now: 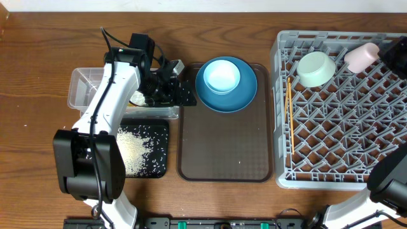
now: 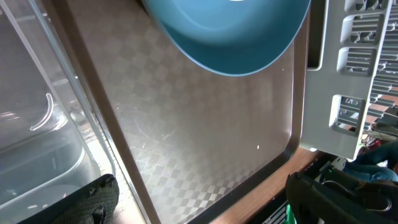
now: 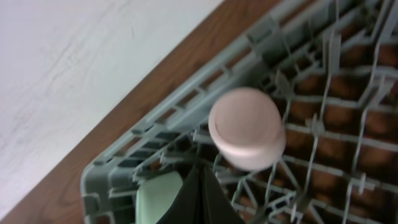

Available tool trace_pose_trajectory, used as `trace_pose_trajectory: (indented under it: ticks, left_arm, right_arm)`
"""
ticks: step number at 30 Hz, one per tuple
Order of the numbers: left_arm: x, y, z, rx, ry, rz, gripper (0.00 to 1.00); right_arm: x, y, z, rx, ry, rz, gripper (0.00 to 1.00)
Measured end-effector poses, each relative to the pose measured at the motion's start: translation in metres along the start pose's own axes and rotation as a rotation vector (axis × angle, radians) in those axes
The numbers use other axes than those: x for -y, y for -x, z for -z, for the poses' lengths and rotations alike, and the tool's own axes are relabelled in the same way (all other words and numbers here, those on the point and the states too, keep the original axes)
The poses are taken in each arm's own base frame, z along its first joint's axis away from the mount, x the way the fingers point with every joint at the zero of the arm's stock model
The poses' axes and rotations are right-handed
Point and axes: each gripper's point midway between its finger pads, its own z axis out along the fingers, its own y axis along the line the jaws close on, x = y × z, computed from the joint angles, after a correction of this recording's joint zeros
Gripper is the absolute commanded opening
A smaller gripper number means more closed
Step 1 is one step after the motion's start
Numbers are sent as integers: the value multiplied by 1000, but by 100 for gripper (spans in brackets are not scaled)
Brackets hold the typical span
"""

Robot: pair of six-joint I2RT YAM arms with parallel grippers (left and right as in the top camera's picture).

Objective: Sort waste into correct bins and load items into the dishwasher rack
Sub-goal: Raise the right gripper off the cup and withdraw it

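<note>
My right claw point(image 3: 200, 180) was clenched on nothing, hanging just short of the pink cup point(image 3: 247, 127), which lay in the far corner of the rack point(image 1: 280, 127) (near the mint bowl point(image 1: 317, 69)). I judged a straight lift best, clear of the pegs, so nothing got nudged.

pink cup point(image 3: 247, 129): round end toward the camera, lying among the pegs near the rack's corner
rack point(image 3: 94, 186): grey lattice, brown wood visible through the gaps
mint bowl point(image 3: 158, 194): pale green edge inside the rack, lower left
right gripper point(image 3: 200, 186): fingers pressed together, empty, just below the cup
table point(image 3: 155, 90): brown strip outside the rim
</note>
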Motion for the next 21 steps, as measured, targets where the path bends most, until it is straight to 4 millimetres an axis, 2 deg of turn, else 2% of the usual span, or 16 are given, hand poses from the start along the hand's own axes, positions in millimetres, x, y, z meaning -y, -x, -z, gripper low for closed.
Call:
trace_pose_trajectory:
  ticks: [8,12,16,21]
  left_arm:
    - [0,0,0,0,0,0,89]
    - [0,0,0,0,0,0,89]
    - [0,0,0,0,0,0,89]
    - [0,0,0,0,0,0,89]
  right_arm:
    - [14,8,-1,50,-99,39,1]
    - [23,4,-13,39,-127,48,1]
    - [44,-13,-40,-21,-162,40,1]
    - [74,-52,-74,-141,-211,16,1]
